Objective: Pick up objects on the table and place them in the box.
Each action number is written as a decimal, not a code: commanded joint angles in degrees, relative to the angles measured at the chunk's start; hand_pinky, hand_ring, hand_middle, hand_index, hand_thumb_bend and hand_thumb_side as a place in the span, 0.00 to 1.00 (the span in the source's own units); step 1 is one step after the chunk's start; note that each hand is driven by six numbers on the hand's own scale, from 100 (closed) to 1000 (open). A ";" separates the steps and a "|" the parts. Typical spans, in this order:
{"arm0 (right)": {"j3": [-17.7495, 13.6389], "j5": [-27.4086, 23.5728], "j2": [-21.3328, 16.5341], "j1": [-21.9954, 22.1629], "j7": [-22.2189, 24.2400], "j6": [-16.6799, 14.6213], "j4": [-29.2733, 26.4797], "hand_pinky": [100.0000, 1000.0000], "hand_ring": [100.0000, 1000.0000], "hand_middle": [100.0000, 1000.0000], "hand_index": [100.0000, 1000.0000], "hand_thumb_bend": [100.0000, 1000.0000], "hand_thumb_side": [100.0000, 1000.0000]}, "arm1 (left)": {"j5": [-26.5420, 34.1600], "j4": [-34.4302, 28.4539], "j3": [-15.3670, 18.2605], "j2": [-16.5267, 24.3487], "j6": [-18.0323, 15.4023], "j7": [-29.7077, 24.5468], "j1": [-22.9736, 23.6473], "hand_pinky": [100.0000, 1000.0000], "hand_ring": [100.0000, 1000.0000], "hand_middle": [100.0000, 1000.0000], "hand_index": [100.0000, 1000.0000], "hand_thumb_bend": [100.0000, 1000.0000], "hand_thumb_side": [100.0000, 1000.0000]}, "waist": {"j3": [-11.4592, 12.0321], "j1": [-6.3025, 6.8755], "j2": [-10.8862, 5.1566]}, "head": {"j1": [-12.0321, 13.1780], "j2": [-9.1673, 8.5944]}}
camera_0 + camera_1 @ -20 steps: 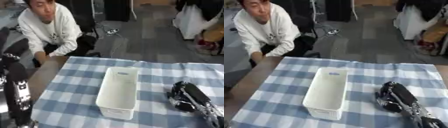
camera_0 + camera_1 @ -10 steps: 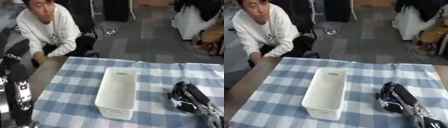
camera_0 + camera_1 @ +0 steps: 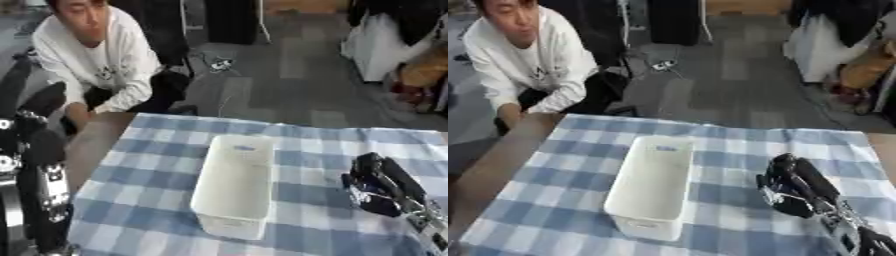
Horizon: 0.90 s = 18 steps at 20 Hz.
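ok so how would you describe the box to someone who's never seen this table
Look at the table covered with a blue and white checked cloth. Near its middle stands the box, a long narrow white tub, open on top, running away from the robot. The black right hand hovers to its right, apart from it.

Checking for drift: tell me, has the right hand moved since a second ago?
Yes. The right hand hovers over the checked cloth right of the white box, higher than before.

Wooden table [image 3: 500,165], its brown top bare along the left edge. A blue-and-white checked cloth [image 3: 737,145] covers the rest. A white rectangular box [image 3: 651,185] stands on the cloth. The right hand [image 3: 791,186] hovers over the cloth beside it.
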 commanded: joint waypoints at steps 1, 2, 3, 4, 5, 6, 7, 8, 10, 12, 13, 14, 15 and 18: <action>0.60 -3.01 -2.01 -1.99 2.01 0.18 -2.85 0.00 0.00 0.00 0.05 0.00 0.66 | 0.08 -0.92 0.15 1.54 0.15 -0.02 -0.10 0.81 0.76 0.96 0.98 0.05 0.83 | -0.11 -0.14 -1.31 | 0.62 0.31; 0.84 -3.75 -2.09 -2.22 2.61 0.25 -3.42 0.00 0.00 0.00 0.05 0.00 0.66 | 0.09 -0.92 0.13 1.59 0.17 -0.04 -0.02 0.81 0.76 0.96 0.98 0.05 0.83 | -0.15 -0.20 -1.41 | 0.69 0.43; 1.07 -4.48 -2.16 -2.41 3.21 0.35 -3.93 0.00 0.00 0.00 0.05 0.00 0.66 | 0.09 -0.92 0.11 1.64 0.20 -0.07 0.04 0.81 0.76 0.96 0.98 0.05 0.83 | -0.19 -0.25 -1.48 | 0.78 0.59; 1.34 -5.23 -2.19 -2.69 3.78 0.41 -4.50 0.00 0.00 0.00 0.05 0.00 0.66 | 0.09 -0.92 0.08 1.69 0.23 -0.11 0.12 0.81 0.76 0.96 0.98 0.05 0.83 | -0.22 -0.32 -1.57 | 0.90 0.92; 1.57 -5.99 -2.22 -2.89 4.36 0.52 -4.99 0.00 0.00 0.00 0.05 0.00 0.66 | 0.10 -0.92 0.06 1.73 0.25 -0.14 0.17 0.81 0.76 0.96 0.98 0.05 0.83 | -0.25 -0.36 -1.63 | 0.98 1.13; 1.86 -6.74 -2.20 -3.17 4.92 0.53 -5.56 0.00 0.00 0.00 0.05 0.00 0.66 | 0.10 -0.92 0.04 1.77 0.26 -0.16 0.22 0.81 0.76 0.96 0.98 0.05 0.83 | -0.26 -0.40 -1.69 | 1.07 1.39; 2.14 -7.46 -2.19 -3.39 5.48 0.56 -6.09 0.00 0.00 0.00 0.05 0.00 0.66 | 0.11 -0.92 0.03 1.80 0.27 -0.18 0.26 0.81 0.76 0.96 0.98 0.05 0.83 | -0.27 -0.43 -1.74 | 1.14 1.55; 2.60 -8.18 -2.07 -3.77 6.12 0.48 -6.68 0.00 0.00 0.00 0.05 0.00 0.67 | 0.12 -0.92 -0.01 1.84 0.31 -0.22 0.32 0.81 0.76 0.96 0.98 0.05 0.83 | -0.27 -0.47 -1.79 | 1.24 1.75; 3.50 -9.68 -1.79 -4.52 7.47 0.25 -7.69 0.00 0.00 0.00 0.05 0.00 0.67 | 0.17 -0.92 -0.06 1.87 0.39 -0.30 0.39 0.81 0.76 0.96 0.98 0.04 0.83 | -0.25 -0.52 -1.88 | 1.35 2.18; 4.62 -11.22 -1.34 -5.43 9.00 -0.08 -8.73 0.00 0.00 0.00 0.05 0.00 0.67 | 0.22 -0.92 -0.11 1.88 0.45 -0.37 0.42 0.81 0.76 0.96 0.98 0.04 0.83 | -0.20 -0.56 -1.97 | 1.41 2.70; 5.05 -11.95 -1.18 -5.73 9.74 -0.20 -9.16 0.00 0.00 0.00 0.05 0.00 0.67 | 0.23 -0.92 -0.13 1.89 0.46 -0.41 0.42 0.81 0.76 0.96 0.98 0.04 0.83 | -0.19 -0.57 -1.99 | 1.46 2.86; 5.55 -12.70 -0.76 -6.10 10.47 -0.41 -9.69 0.00 0.00 0.00 0.05 0.00 0.67 | 0.25 -0.92 -0.17 1.87 0.46 -0.45 0.39 0.81 0.76 0.96 0.98 0.05 0.83 | -0.10 -0.59 -2.01 | 1.46 3.05; 6.01 -13.44 -0.33 -6.44 11.21 -0.51 -10.14 0.00 0.00 0.00 0.05 0.00 0.68 | 0.27 -0.92 -0.20 1.84 0.44 -0.49 0.35 0.81 0.76 0.96 0.98 0.05 0.83 | -0.03 -0.59 -2.03 | 1.48 3.17; 7.10 -15.17 1.06 -7.57 13.31 -0.79 -11.09 0.00 0.00 0.00 0.05 0.00 0.68 | 0.37 -0.92 -0.31 1.74 0.42 -0.61 0.18 0.81 0.76 0.96 0.98 0.05 0.83 | 0.28 -0.63 -2.05 | 1.83 3.65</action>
